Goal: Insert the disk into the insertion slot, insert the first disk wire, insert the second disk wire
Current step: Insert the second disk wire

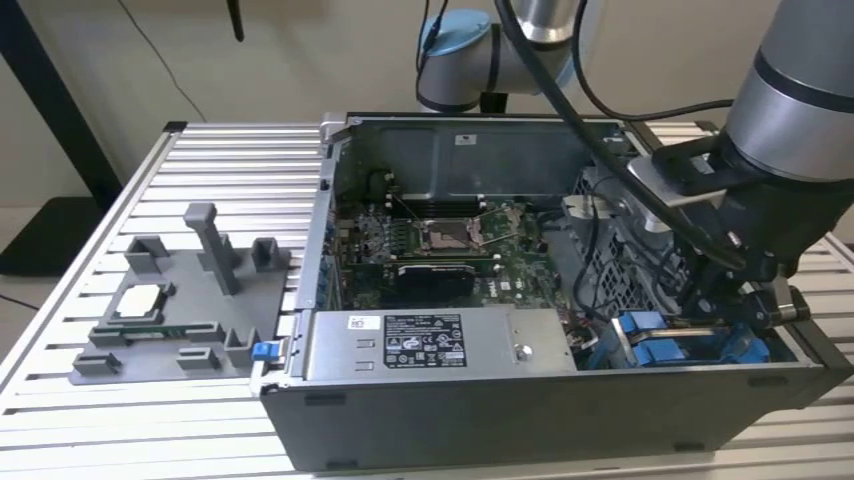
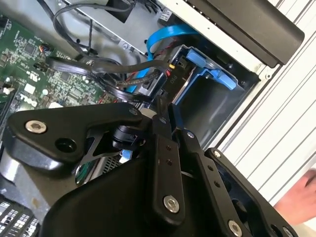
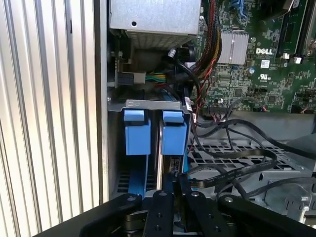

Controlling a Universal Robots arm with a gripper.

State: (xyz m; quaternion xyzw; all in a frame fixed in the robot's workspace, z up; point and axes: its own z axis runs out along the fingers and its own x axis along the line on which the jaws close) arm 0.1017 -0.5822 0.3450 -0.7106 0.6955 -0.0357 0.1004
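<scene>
Observed: the open case (image 1: 534, 410) stands on the slatted counter (image 1: 214, 150). The arm reaches down into its lower right corner in the exterior view, where the gripper (image 1: 742, 292) works at the slot (image 1: 667, 345).

Disk: in the first wrist view the disk (image 3: 174, 139) stands edge-on in its blue caddy, just under the slot's grey bracket (image 3: 148, 104). It appears to be seated in the bay; how deep it sits cannot be confirmed.

Fingers: in the second wrist view the fingers (image 2: 159, 106) are drawn narrow, nearly together, with the gripper (image 2: 164, 116) tipped towards the caddy's end. Black wires (image 2: 98, 64) run right up to the tips. Whether one of them is pinched between the fingers cannot be told. In the first wrist view the gripper (image 3: 173, 186) sits just beside the disk's lower end.

Status, as judged: the disk step looks done and the work is at a wire.

Risks:
- The loose black wires (image 3: 232, 168) loop close beside the gripper. The linkage could snag one and drag it across the motherboard (image 1: 441, 235).
- A plug offered tilted to the disk's socket would jam or bend, since the corner is tight and the socket is partly hidden.
- Pushing hard on a plug could shift the caddy if it is not latched.
- A hand (image 2: 302, 197) rests on the counter outside the case wall, near the arm's working corner.
</scene>
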